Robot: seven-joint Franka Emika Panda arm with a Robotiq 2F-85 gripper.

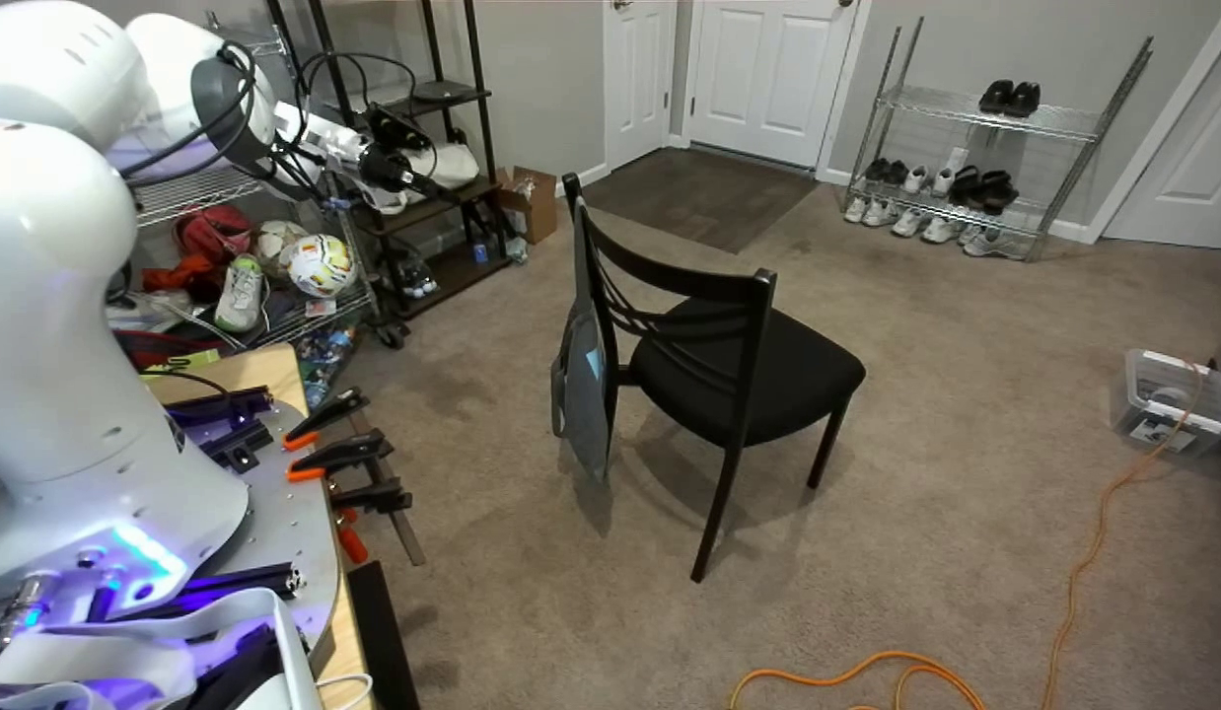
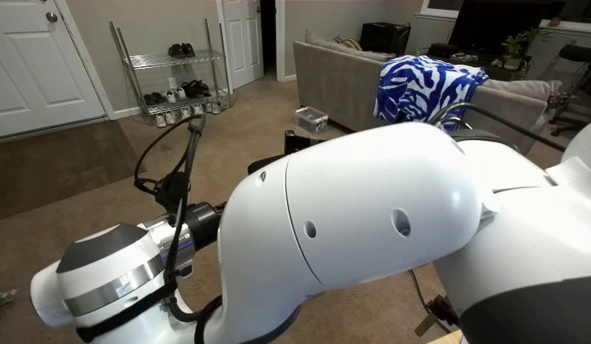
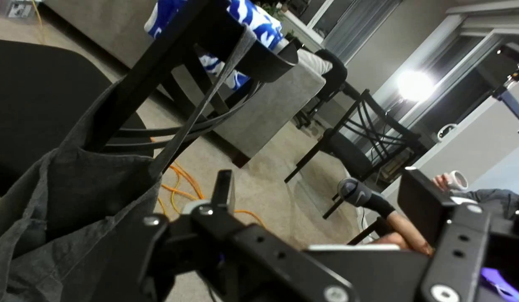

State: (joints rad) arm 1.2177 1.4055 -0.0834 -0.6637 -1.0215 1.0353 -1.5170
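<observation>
My gripper (image 3: 323,188) is open in the wrist view, with its two black fingers wide apart and nothing between them. In an exterior view the gripper (image 1: 435,189) is up at the left, in front of the dark shelf and apart from the chair. A black chair (image 1: 744,370) stands on the carpet. A dark grey cloth bag (image 1: 583,380) hangs from its backrest. In the wrist view the bag (image 3: 100,188) hangs by its strap from the chair (image 3: 41,96), left of the fingers. In an exterior view my arm hides most of the chair (image 2: 295,142).
A wire shoe rack (image 1: 995,113) and a clear plastic box (image 1: 1173,399) stand on the carpet. An orange cord (image 1: 1084,552) runs over it. Clamps (image 1: 339,452) stick out from the base table. A sofa (image 2: 338,81) and a seated person's leg (image 3: 404,228) are in view.
</observation>
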